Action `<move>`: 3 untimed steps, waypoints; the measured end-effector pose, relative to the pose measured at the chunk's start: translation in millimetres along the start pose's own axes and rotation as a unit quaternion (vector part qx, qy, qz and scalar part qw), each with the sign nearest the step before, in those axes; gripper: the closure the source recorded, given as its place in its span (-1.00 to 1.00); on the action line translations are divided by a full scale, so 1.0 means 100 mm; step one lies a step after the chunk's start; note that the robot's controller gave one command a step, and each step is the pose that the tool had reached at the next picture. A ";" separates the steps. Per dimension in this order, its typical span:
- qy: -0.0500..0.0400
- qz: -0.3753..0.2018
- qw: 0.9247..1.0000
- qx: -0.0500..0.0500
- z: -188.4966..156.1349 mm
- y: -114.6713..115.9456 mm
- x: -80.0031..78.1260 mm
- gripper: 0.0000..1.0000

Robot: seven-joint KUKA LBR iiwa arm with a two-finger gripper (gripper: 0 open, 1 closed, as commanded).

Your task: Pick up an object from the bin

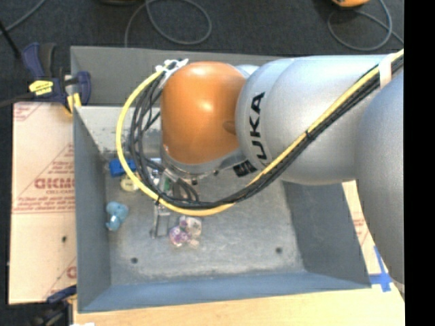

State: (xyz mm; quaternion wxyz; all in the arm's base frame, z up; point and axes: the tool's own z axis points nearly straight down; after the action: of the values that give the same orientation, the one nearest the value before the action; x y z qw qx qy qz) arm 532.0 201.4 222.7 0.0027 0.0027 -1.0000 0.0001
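Camera view: gripper (161, 223) hangs low in the grey bin (262, 240), just beside the crumpled clear-purple packet (185, 231); released or clenched, can't tell.

Black capital letters (259, 131) are showing on the silver casing of the arm (306, 128), just right of its orange cover (200, 111). They are reading "UKA". The letters are running sideways along the casing, turned on their side. Anything standing before the "U" is not readable.
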 end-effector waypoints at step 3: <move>0.000 -0.002 1.000 0.000 0.15 -0.49 -0.05 -1.00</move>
State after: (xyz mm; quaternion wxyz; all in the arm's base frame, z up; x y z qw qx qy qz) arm 537.5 152.5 208.1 0.0029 0.0047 -1.0000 0.0001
